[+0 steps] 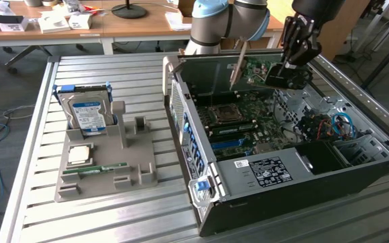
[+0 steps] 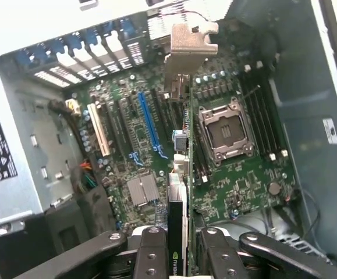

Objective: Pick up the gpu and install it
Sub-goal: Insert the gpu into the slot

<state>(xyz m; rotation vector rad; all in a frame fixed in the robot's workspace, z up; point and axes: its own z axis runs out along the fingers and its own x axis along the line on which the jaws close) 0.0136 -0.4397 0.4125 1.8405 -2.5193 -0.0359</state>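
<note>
the gripper (image 1: 283, 76) is clenched on the gpu (image 1: 257, 70), holding it upright above the far end of the open computer case (image 1: 282, 187), clear of the motherboard (image 1: 245, 132) below. in the exterior view the card's green face shows, with its silver bracket (image 1: 237, 67) hanging at the end toward the exterior view's left. the wrist view looks down the card edge-on: the gpu (image 2: 183, 174) runs thin between the two black fingers (image 2: 151, 250), bracket (image 2: 190, 43) at the far end, with a blue expansion slot (image 2: 149, 125) on one side of it and the cpu socket (image 2: 225, 131) on the other. on the exterior view's left, on the slatted table (image 1: 113, 217), a grey holder (image 1: 137, 167) carries a hard drive (image 1: 88, 114) standing upright and a memory stick (image 1: 103, 167) lying flat.
</note>
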